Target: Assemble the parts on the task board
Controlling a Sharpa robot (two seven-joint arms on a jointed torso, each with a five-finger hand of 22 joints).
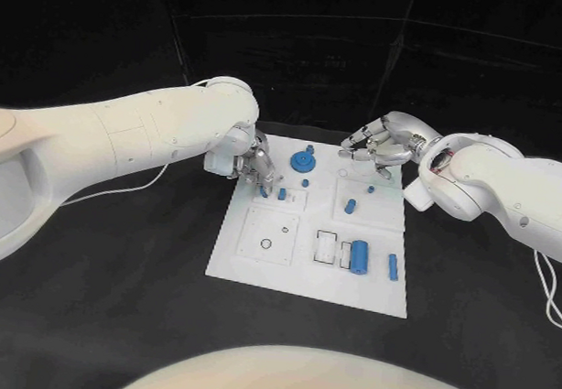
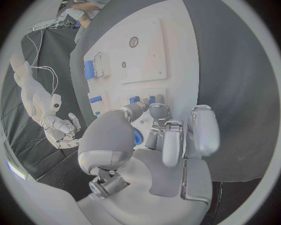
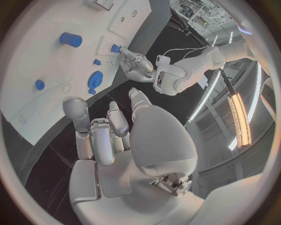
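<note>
We see a black table (image 1: 113, 299) under dark drapes, with the white task board (image 1: 294, 274) lying flat at its centre. From the board's middle, a blue round knob part (image 1: 302, 161) stands toward twelve o'clock, a small blue peg (image 1: 351, 205) lies just past centre toward one o'clock, and a blue cylinder (image 1: 360, 255) with a slimmer blue bar (image 1: 391, 265) beside it sits toward four o'clock. Toward seven o'clock the board carries a square outline with a small ring (image 1: 267, 245) in it.

The left hand (image 1: 244, 166) hangs over the board's edge at about eleven o'clock, fingers pointing down beside two small blue pieces (image 1: 283, 194); in the left wrist view its fingers (image 2: 166, 136) are drawn together close above the board, and we cannot tell whether they pinch anything. The right hand (image 1: 381, 146) is at about one o'clock, at the board's far corner; in the right wrist view its fingers (image 3: 99, 136) are loosely apart and hold nothing.

A white cable (image 1: 129, 190) trails across the table at nine o'clock. The right wrist view shows a long bright lamp (image 3: 240, 117) in the room beyond.
</note>
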